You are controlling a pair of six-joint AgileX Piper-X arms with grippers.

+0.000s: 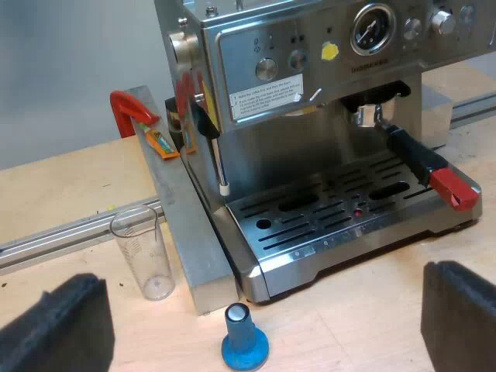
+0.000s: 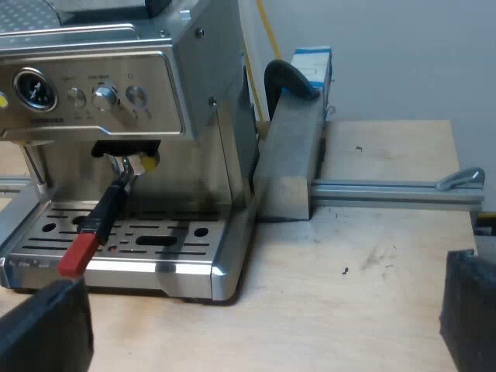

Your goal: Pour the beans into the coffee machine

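Plainly we have grasped nothing yet: our left gripper (image 1: 256, 314) and right gripper (image 2: 256, 318) hang spread wide and empty, ready to grasp. The measuring glass (image 1: 142, 252) stands upright beside the metal block (image 1: 186, 225) near the espresso machine (image 1: 310, 77), seemingly without beans.

Pale grey matte wall (image 1: 62, 62) behind a light wooden tabletop (image 2: 372, 294). A slotted aluminium rail (image 2: 387, 188) lies along the tabletop and meets a grey metal block (image 2: 291, 155). Lighting is even.

the holder (image 1: 411, 151) is sitting locked in the espresso machine (image 1: 310, 116)'s front, the measuring glass (image 1: 143, 252) and tamper (image 1: 244, 341) standing on the table (image 1: 364, 310) near its side.
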